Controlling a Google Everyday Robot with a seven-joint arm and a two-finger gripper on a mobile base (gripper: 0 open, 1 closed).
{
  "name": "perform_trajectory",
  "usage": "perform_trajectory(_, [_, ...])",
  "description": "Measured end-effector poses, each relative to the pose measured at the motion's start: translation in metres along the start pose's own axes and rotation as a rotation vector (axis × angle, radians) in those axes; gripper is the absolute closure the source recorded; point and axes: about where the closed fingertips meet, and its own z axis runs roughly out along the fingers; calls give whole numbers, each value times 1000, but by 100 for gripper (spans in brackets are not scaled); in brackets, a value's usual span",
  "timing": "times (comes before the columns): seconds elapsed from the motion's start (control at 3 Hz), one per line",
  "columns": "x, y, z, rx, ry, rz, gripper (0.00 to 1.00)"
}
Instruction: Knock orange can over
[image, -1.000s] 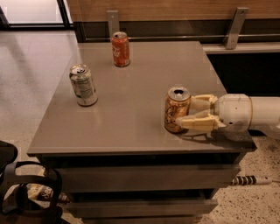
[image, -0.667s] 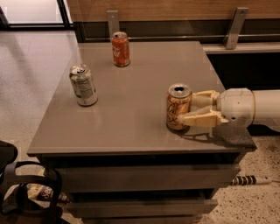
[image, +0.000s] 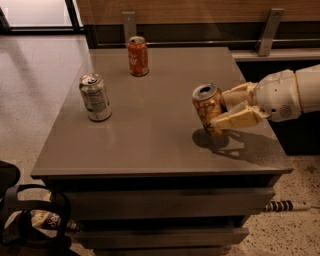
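The orange can (image: 206, 107), golden-orange with a silver top, is at the right side of the grey table (image: 150, 135). It is tilted, its top leaning left, and seems raised off the tabletop, with its shadow below it. My gripper (image: 219, 110) reaches in from the right. Its two tan fingers (image: 235, 118) close on the can's right side, one behind it and one in front.
A red-orange cola can (image: 137, 56) stands at the back of the table. A silver-white can (image: 95, 97) stands at the left. A wall rail runs behind the table, and dark bags lie on the floor at the lower left.
My gripper and the orange can have risen together. The can stood upright on the table before; now it is tilted and held higher. The other cans have not moved.
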Motion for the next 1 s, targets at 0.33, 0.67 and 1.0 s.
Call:
perform_trajectory(0.33, [1, 2, 0, 75, 183, -32, 100])
perform_trajectory(0.67, [8, 8, -1, 133, 345, -56, 100])
perform_trajectory(1.0, [18, 9, 0, 155, 488, -75, 100])
